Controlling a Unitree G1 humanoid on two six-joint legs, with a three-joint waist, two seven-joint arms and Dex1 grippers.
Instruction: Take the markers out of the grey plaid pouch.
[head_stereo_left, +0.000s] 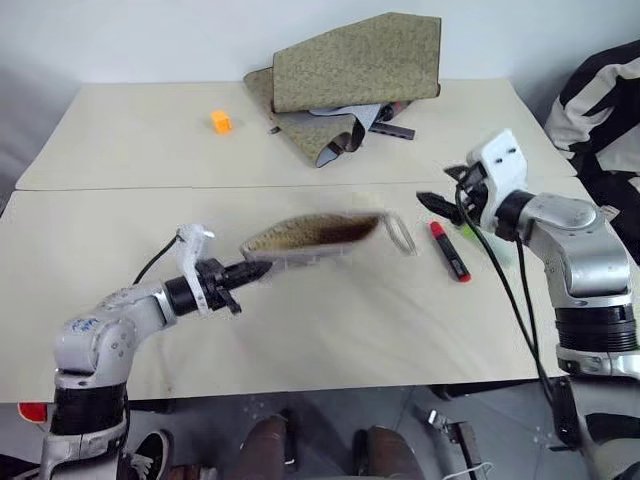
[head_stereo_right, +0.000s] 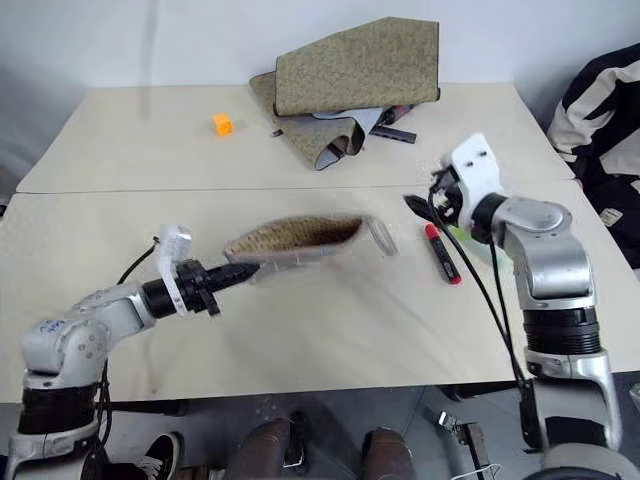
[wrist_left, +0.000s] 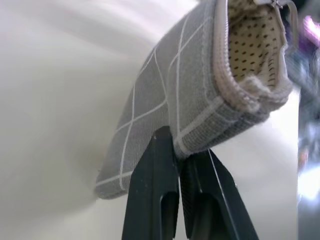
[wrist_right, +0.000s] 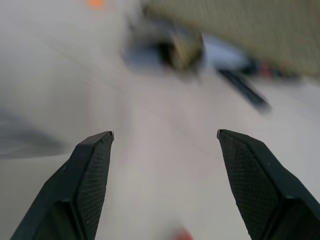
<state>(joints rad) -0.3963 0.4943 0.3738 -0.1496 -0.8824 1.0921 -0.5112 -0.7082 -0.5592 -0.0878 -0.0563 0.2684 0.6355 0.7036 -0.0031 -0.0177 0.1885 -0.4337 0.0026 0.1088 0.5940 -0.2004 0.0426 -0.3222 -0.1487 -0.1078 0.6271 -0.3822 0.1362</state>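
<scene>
Grey plaid pouch hangs lifted off the table at centre, pinched by one end in the left gripper, about to be let go, while the right gripper, fingers spread and empty, hovers beside the red-and-black marker lying on the right.

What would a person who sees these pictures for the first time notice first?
Most likely the grey plaid pouch, lifted above the middle of the table, with the left gripper shut on one end and its open mouth showing the dotted lining. Next, the red-and-black marker lying on the table to the right of the pouch, just below the open, empty right gripper. At the far side sit an olive-green fabric case and a small orange cube.
</scene>
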